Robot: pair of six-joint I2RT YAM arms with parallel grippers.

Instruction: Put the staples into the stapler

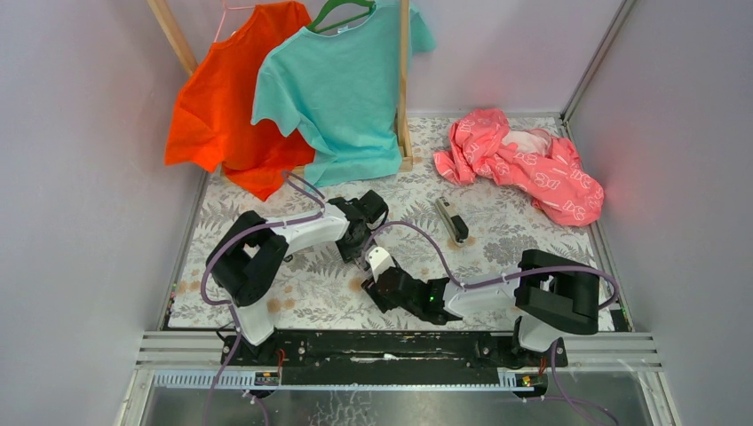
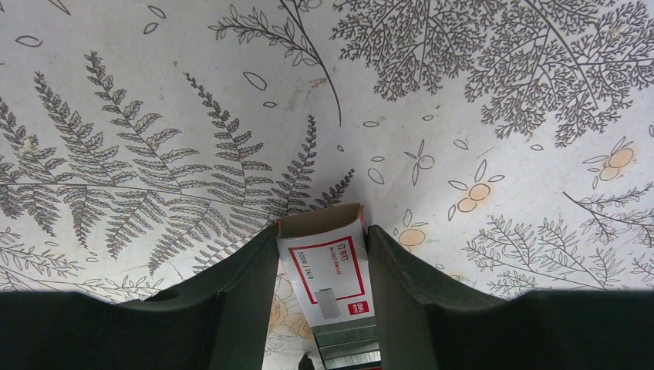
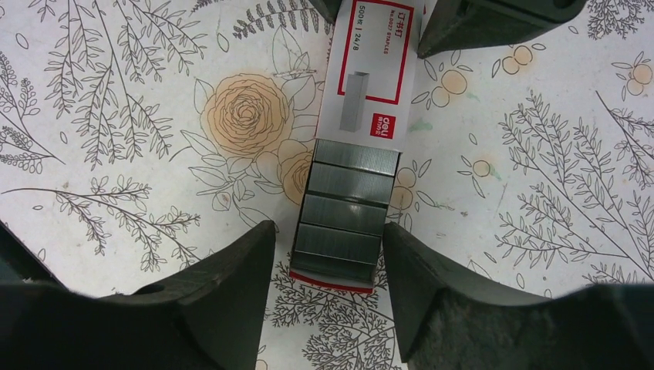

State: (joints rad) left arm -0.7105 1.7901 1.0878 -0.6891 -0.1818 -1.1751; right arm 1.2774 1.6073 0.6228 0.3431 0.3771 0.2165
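Note:
The staples box [image 2: 328, 262] is a white sleeve with red print, and its inner tray is slid partly out. The tray shows several grey staple strips [image 3: 343, 208]. My left gripper [image 2: 322, 231] is part open at the sleeve's sides just above the floral tablecloth. My right gripper [image 3: 325, 239] is open. Its fingers [image 3: 247, 262] straddle the tray's near end, with a small gap on the left side. In the top view both grippers, left [image 1: 362, 253] and right [image 1: 384, 282], meet at the box [image 1: 378, 259] in mid-table. The stapler [image 1: 452, 220], dark and silver, lies apart to the right behind them.
A wooden rack at the back holds an orange shirt [image 1: 222, 106] and a teal shirt [image 1: 342, 89] on hangers. A crumpled pink garment [image 1: 524, 164] lies at the back right. Grey walls close in the table on the left, back and right.

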